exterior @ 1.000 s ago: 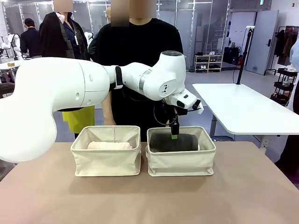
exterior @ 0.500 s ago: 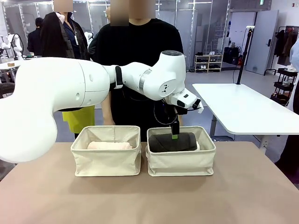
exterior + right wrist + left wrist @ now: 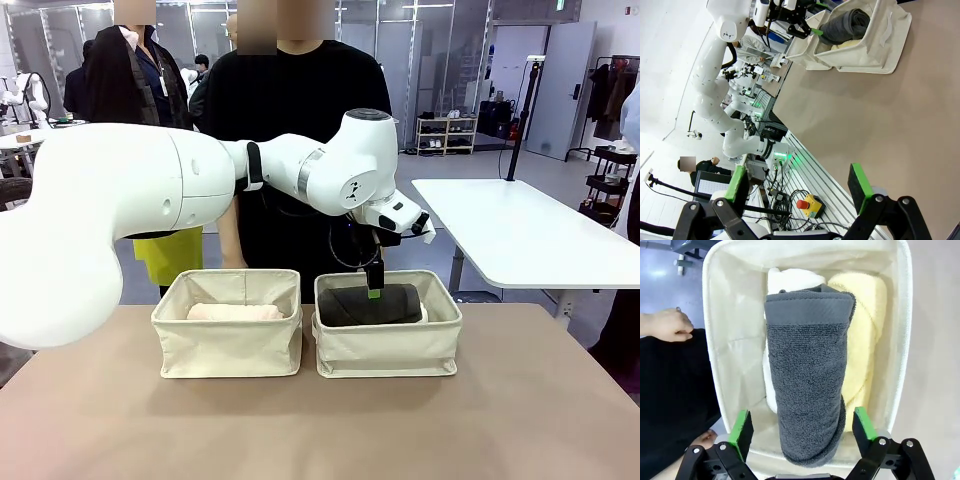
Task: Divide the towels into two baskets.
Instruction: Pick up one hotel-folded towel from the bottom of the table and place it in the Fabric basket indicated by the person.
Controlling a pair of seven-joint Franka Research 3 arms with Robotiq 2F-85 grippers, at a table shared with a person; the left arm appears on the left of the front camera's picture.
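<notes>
Four towels, two baskets.

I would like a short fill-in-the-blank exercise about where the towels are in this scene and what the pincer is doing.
1. The dark grey towel lies on top of the white towel and the ____ towel.
2. The pale pink towel lies in the ____ basket in the front view.
3. The left pincer is ____ above the right basket.

Missing words: yellow; left; open

Dark grey towel lies atop white towel and yellow towel inside basket; left gripper jaws spread wide above it.
</notes>
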